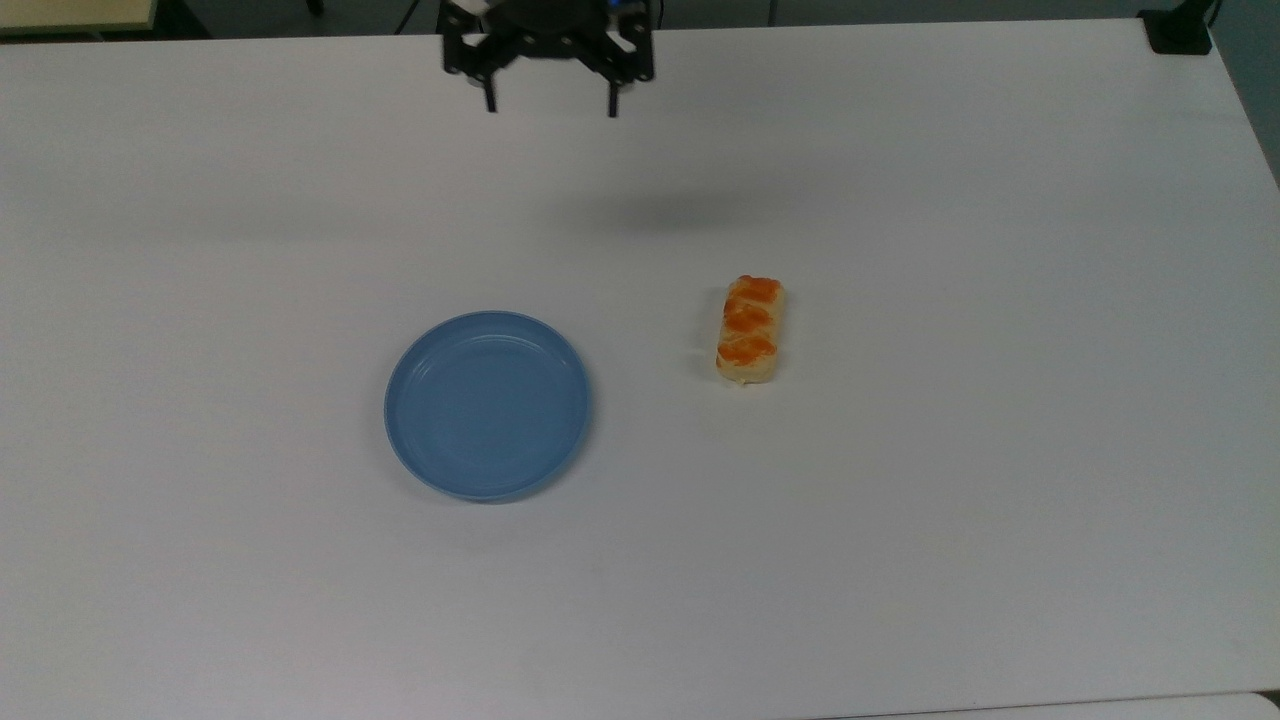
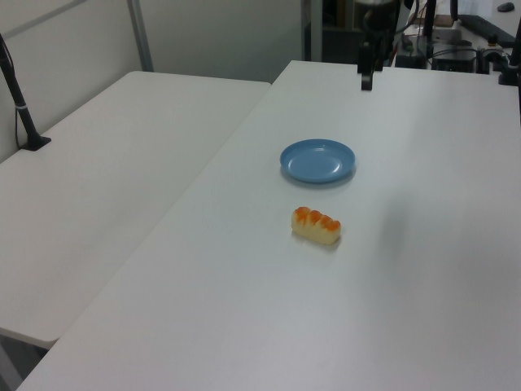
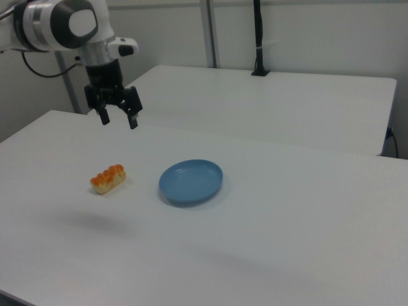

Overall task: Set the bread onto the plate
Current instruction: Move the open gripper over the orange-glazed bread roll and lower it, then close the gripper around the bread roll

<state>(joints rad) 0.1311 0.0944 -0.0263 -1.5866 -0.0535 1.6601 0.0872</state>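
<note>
The bread (image 1: pixel 750 330), a pale-yellow roll with orange-brown patches, lies on the white table to the right of the plate in the top view; it also shows in the left view (image 2: pixel 317 226) and the right view (image 3: pixel 108 179). The round blue plate (image 1: pixel 487 404) (image 2: pixel 317 160) (image 3: pixel 190 182) sits bare on the table. My gripper (image 1: pixel 551 104) (image 3: pixel 118 120) hangs open and holds nothing, high above the table near its far edge in the top view, well apart from both bread and plate. In the left view the gripper (image 2: pixel 366 80) hangs beyond the plate.
The white table (image 1: pixel 900 500) spreads wide around both objects. A second white table (image 2: pixel 106 163) adjoins it on the left view's left. A black post (image 2: pixel 20 106) stands on that second table, and a black clamp (image 1: pixel 1178 30) sits at the top view's upper right corner.
</note>
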